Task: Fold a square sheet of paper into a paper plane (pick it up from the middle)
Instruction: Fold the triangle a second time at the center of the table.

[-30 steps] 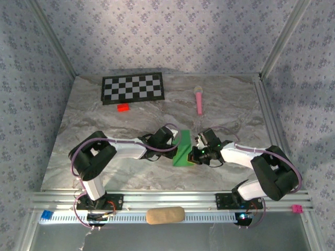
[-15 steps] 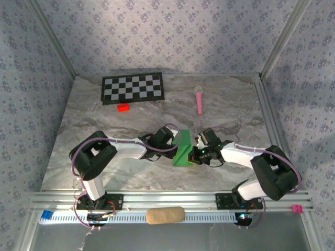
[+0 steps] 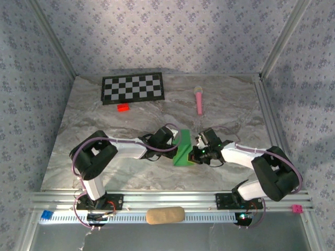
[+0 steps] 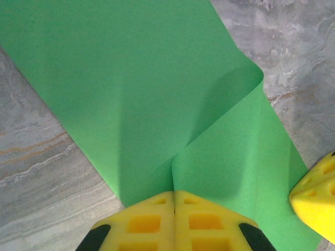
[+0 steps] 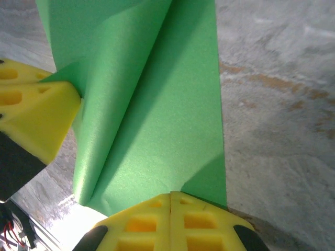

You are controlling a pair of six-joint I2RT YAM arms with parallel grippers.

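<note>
Early stage: green paper point(image 3: 182, 154) on table point(image 3: 94, 125) partly folded, flap curling, no dart yet; most folds left. L jaws pinch its 9 o'clock edge, R jaws 3 o'clock.

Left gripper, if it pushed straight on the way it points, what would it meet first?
The square sheet of paper, pinched in the left gripper; beyond it, probably the table.

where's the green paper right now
In the top view the square sheet of paper is near the middle of the table, gripped by the left gripper on its left and the right gripper on its right.
</note>
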